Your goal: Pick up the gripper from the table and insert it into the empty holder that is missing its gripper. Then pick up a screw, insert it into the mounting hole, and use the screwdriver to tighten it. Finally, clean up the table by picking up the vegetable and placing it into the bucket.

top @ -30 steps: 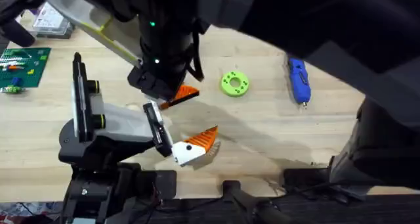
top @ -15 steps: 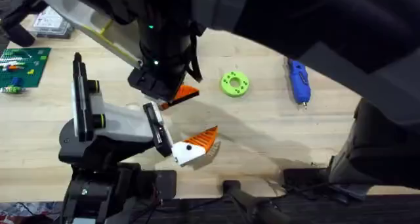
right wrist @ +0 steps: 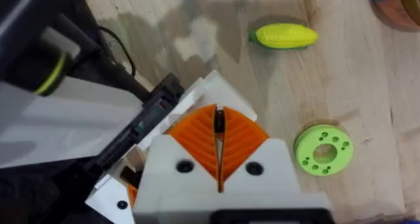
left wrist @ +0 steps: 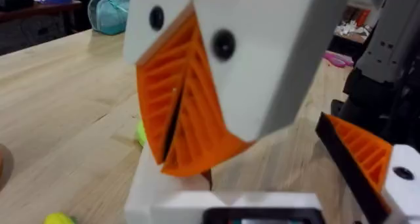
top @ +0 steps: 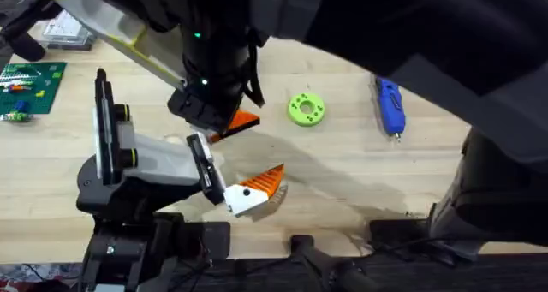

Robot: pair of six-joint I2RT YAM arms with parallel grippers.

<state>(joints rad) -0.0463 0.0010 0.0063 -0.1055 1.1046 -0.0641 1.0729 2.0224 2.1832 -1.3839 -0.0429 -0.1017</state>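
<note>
Overhead: right gripper (top: 224, 125), jaws clenched, beside the holder (top: 204, 168).

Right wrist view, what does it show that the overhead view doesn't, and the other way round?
Only the right wrist view: a yellow-green corn-shaped vegetable and the edge of a round orange bucket. Only the overhead view: a blue pen-shaped screwdriver and a flat green board. Both: the lime-green ring with holes and the light-grey gripper body.

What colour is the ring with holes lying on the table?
Lime green. The ring shows best in the right wrist view, near the yellow corn.
</note>
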